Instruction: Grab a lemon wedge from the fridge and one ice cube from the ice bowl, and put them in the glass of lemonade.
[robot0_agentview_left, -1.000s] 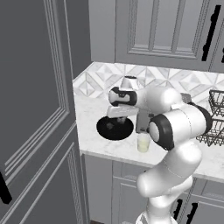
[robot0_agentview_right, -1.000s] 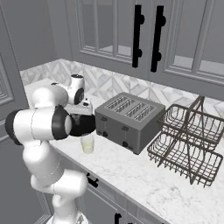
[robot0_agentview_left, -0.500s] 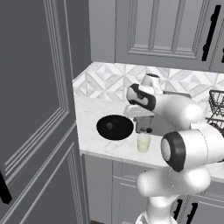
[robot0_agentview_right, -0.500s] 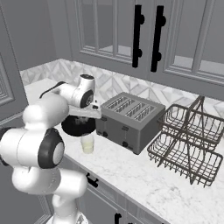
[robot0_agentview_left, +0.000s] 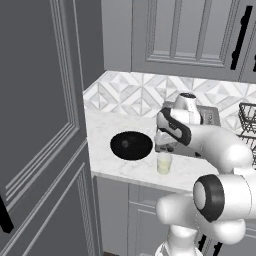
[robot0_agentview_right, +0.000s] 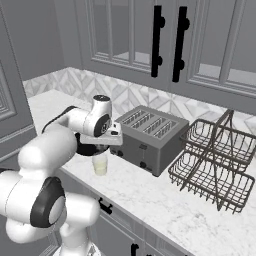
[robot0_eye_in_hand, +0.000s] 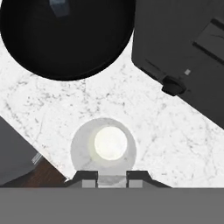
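The glass of lemonade (robot0_agentview_left: 164, 163) (robot0_agentview_right: 100, 163) stands near the counter's front edge, right of the black ice bowl (robot0_agentview_left: 131, 145). My gripper (robot0_agentview_left: 164, 147) (robot0_agentview_right: 100, 149) hangs straight above the glass. In the hand view the glass (robot0_eye_in_hand: 105, 146) lies just ahead of my gripper (robot0_eye_in_hand: 111, 178). Its fingertips (robot0_eye_in_hand: 85, 177) stand close together on a small pale translucent block, an ice cube. Another ice cube (robot0_eye_in_hand: 59, 5) lies in the bowl (robot0_eye_in_hand: 65, 39). The dark grey fridge (robot0_agentview_left: 35, 125) door fills the left. The lemon wedge is out of view.
A grey toaster (robot0_agentview_right: 150, 136) (robot0_eye_in_hand: 183, 48) stands right behind the glass, close to my hand. A wire basket rack (robot0_agentview_right: 215, 162) sits further right on the marble counter (robot0_agentview_right: 150, 205). Panelled wall cabinets (robot0_agentview_right: 150, 40) with black handles hang above.
The arm has swung from over the black bowl rightward and now holds the hand above the glass. Bowl and glass have stayed put.
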